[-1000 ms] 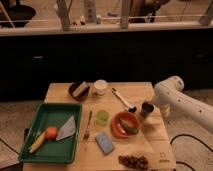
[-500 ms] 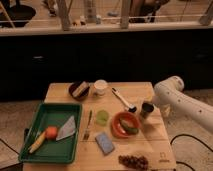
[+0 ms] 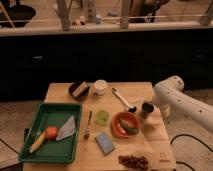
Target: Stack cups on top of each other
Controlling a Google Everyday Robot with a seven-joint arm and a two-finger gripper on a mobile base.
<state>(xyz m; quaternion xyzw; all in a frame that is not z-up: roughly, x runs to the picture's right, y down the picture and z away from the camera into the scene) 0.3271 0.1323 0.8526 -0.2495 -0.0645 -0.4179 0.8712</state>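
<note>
Three cups stand apart on the wooden table. The white cup is at the back middle. The pale green cup is in the middle, beside a fork. The dark metal tumbler stands upright at the right, next to the orange-red dish. My gripper is at the end of the white arm, which reaches in from the right. It is right beside the tumbler, at its right side. None of the cups is stacked on another.
A dark round bowl stands left of the white cup. A brush lies behind the dish. A green tray with food and a napkin is at the left. A fork, a blue sponge and grapes lie near the front.
</note>
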